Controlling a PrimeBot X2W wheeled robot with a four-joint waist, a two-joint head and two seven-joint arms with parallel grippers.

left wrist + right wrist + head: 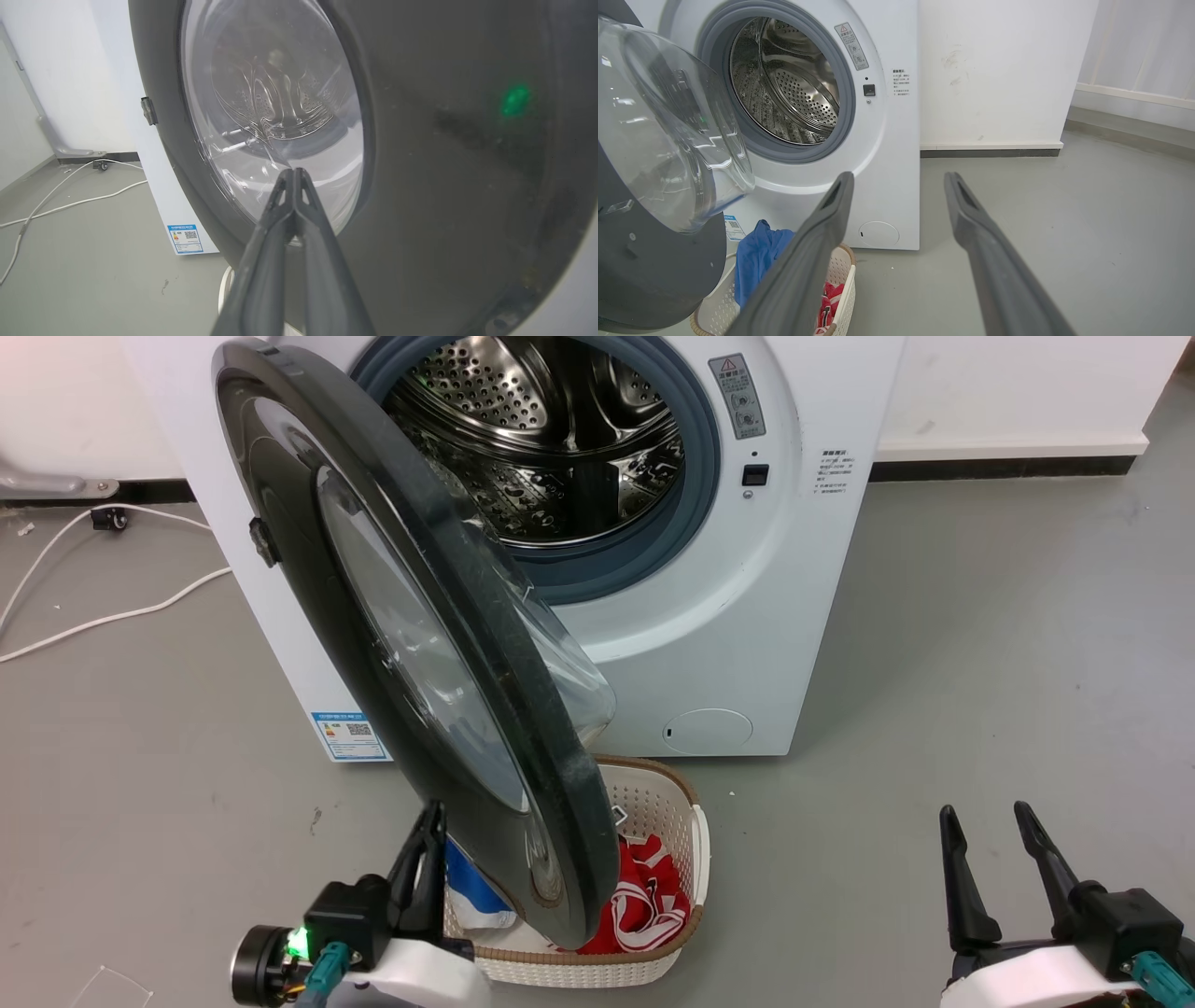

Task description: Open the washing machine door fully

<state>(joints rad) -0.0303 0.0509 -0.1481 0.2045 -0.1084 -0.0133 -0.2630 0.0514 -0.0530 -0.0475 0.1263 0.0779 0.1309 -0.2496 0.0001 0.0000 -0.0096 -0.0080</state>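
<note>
Light was bright and even, shadows lay soft on the floor [980, 663], glare streaked the washing machine door [327, 140], its near rim looked blurred, perhaps out of focus, wrist-view edges bowed.

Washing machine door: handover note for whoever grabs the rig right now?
Left tool: shut, holding nothing, tips right at the outer face of the washing machine door, by the glass; I can't tell whether they touch it.
Right tool: open, empty, low on the right, clear of everything.
Door: hinged on the left of the washing machine, swung out about edge-on to the head camera, lower edge over the laundry basket of clothes.
Done: unlatched, drum exposed.
Left: swing it further toward the hinge side. The left tool likely sits in that path, so probably move it first.
</note>
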